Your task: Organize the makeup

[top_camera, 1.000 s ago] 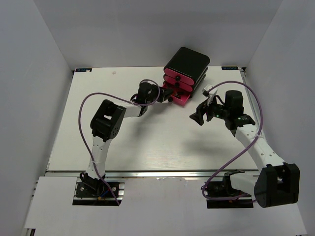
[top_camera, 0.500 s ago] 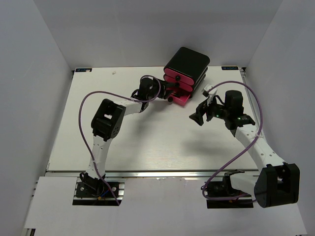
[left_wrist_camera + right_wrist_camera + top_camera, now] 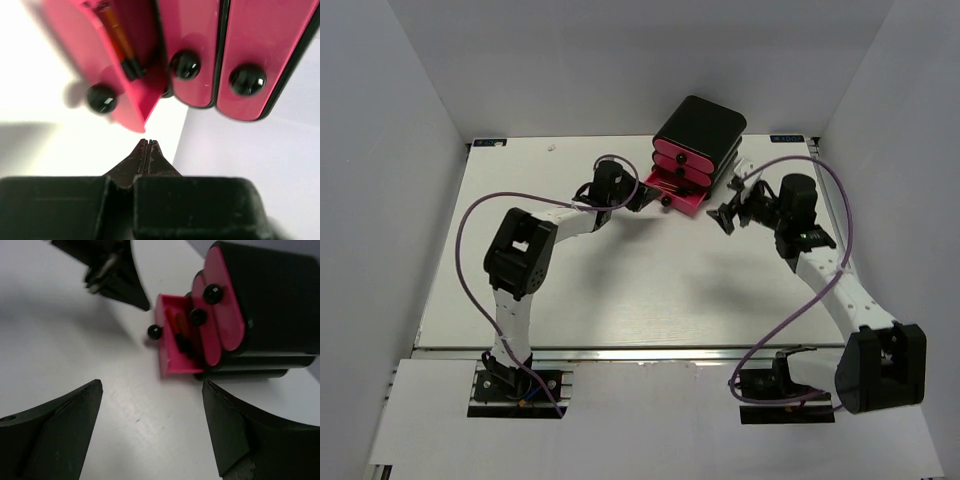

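White table [image 3: 620, 290], makeup [image 3: 181, 337] in open drawer [image 3: 180, 371]

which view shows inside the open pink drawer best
Right wrist: it looks down into the drawer, showing red and dark sticks lying inside. Left wrist sees only a corner, with two orange-and-black sticks. Top external shows the drawer small, contents unreadable.

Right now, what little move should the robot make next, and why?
Probably the shut left gripper should nudge the open drawer closed: makeup sticks already lie inside it, and the gripper's closed tips sit just before the drawer's front.
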### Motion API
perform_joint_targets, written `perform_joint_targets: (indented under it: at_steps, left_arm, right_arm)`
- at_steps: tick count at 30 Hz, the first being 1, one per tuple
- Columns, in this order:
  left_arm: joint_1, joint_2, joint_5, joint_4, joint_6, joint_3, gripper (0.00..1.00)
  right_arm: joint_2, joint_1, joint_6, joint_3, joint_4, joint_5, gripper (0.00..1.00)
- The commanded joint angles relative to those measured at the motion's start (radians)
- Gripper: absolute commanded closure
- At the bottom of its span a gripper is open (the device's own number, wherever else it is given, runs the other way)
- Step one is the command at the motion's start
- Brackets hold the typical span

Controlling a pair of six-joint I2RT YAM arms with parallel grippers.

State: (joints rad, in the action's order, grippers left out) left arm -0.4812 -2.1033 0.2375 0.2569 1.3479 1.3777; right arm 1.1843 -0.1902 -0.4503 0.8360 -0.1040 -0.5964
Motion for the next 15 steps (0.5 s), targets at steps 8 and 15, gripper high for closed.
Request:
perform_joint_targets:
  at_steps: [8,15]
  left_arm:
    - [0.012,0.034,-0.030,-0.131,-0.067,-0.066,0.96]
    - [0.016,-0.115,-0.015,-0.222,-0.104,0.141,0.91]
  right_arm:
    - [0.356,-0.048,0.009,0.355,-0.235,0.303,0.11]
    - [0.549,-0.058,-0.047,0.530,-0.132,0.294,0.11]
